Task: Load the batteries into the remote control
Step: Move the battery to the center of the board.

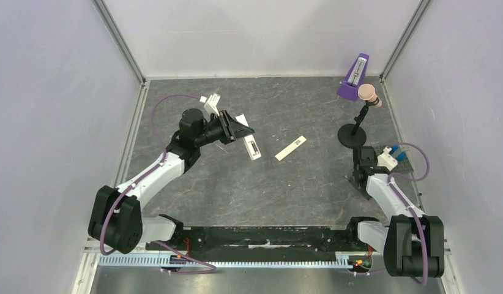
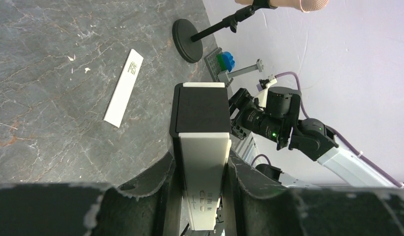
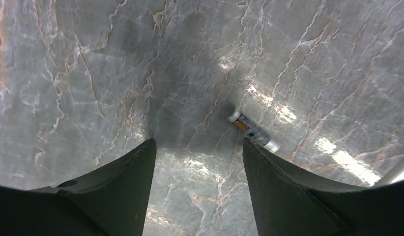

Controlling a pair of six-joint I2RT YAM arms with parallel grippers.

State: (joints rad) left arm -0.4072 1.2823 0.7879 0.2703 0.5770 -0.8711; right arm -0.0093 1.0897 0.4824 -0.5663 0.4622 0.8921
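At the left of the table, the left gripper (image 1: pixel 240 130) is clamped on the remote (image 2: pixel 204 147). It holds the white bar by its long sides, off the surface, with the dark recess showing beyond the fingers. The flat white cover strip (image 1: pixel 290 147) lies loose mid-table, well apart from both arms.

On the right, the right gripper (image 3: pixel 198 142) hangs low over the table, jaws wide apart and holding nothing. One battery (image 3: pixel 253 131) lies flat on the table just beside the tip of one finger (image 3: pixel 269 172), outside the gap rather than under it. In the wrist view its long axis runs on a slant, neither square across the jaws nor in line with them. I see no second battery.

The right arm is much the nearer. I judge it must shift sideways and turn its wrist to straddle the cell across its thin width.

The grey veined table (image 3: pixel 92 73) is hard and smooth, so the cell may roll. There is open room around it, with the microphone stand (image 1: pixel 353 135) just farther back.
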